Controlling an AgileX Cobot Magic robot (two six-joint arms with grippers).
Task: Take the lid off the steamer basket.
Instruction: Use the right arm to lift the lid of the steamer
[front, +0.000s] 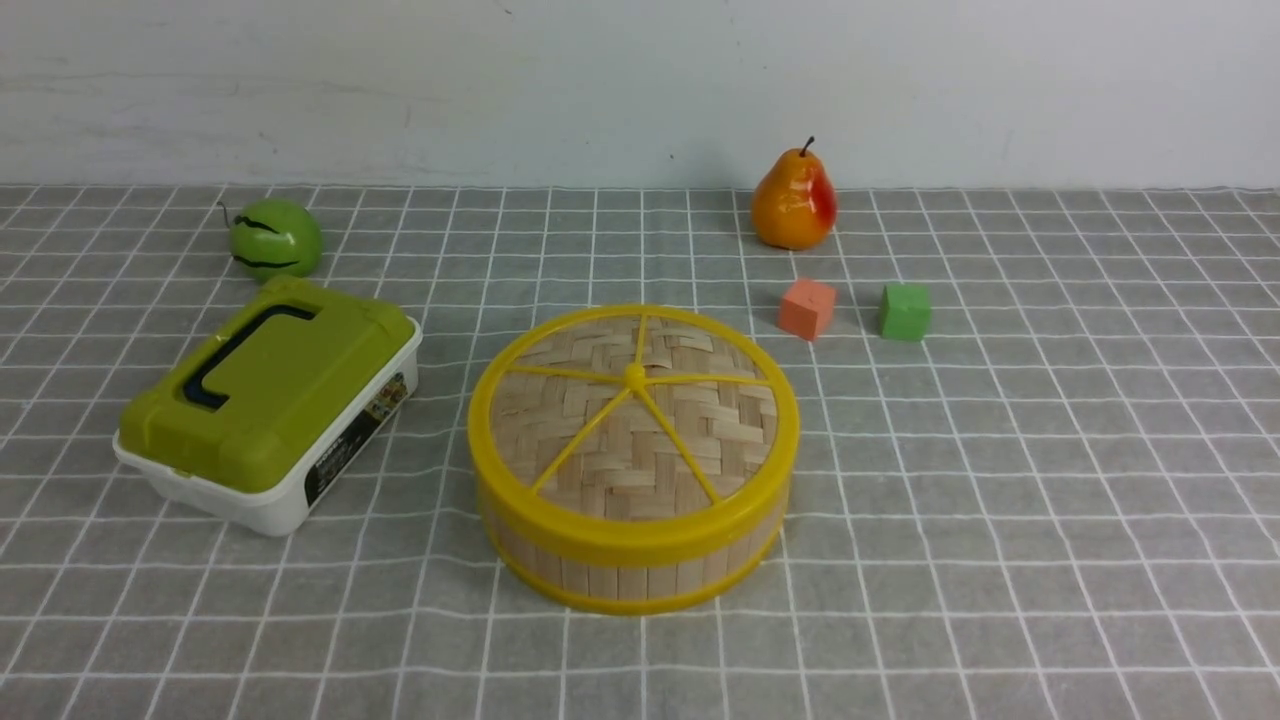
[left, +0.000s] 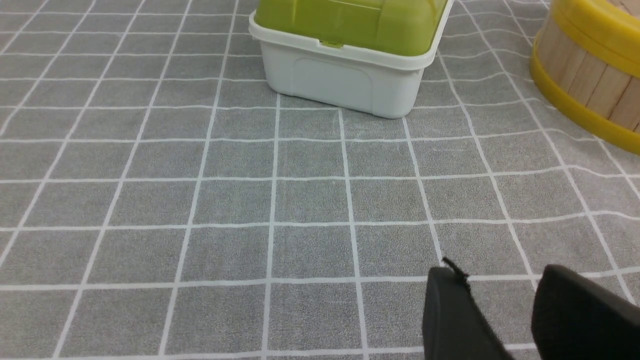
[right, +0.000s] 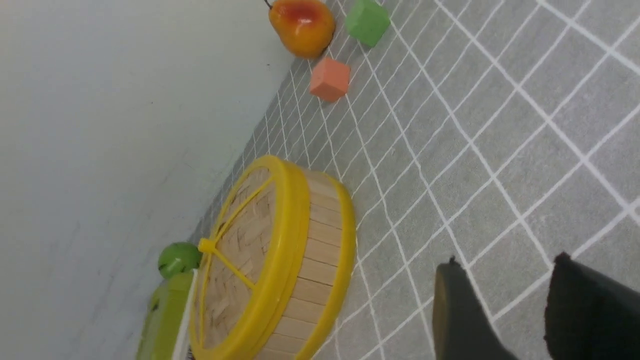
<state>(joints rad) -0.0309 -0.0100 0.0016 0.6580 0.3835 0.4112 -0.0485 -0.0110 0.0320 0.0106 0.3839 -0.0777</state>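
Observation:
The lid (front: 633, 417), a woven bamboo disc with yellow rim, spokes and centre knob, sits closed on the steamer basket (front: 630, 565) in the middle of the cloth. Both also show in the right wrist view, the lid (right: 240, 265) on the basket (right: 320, 265). The basket's wall shows at the edge of the left wrist view (left: 590, 80). Neither arm shows in the front view. My left gripper (left: 500, 280) is open and empty above bare cloth, short of the white box. My right gripper (right: 505, 265) is open and empty above bare cloth, apart from the basket.
A white box with an olive-green lid (front: 270, 400) stands left of the basket, a small green watermelon (front: 275, 238) behind it. A pear (front: 793, 200), an orange cube (front: 807, 308) and a green cube (front: 905, 311) lie at the back right. A white wall closes the back.

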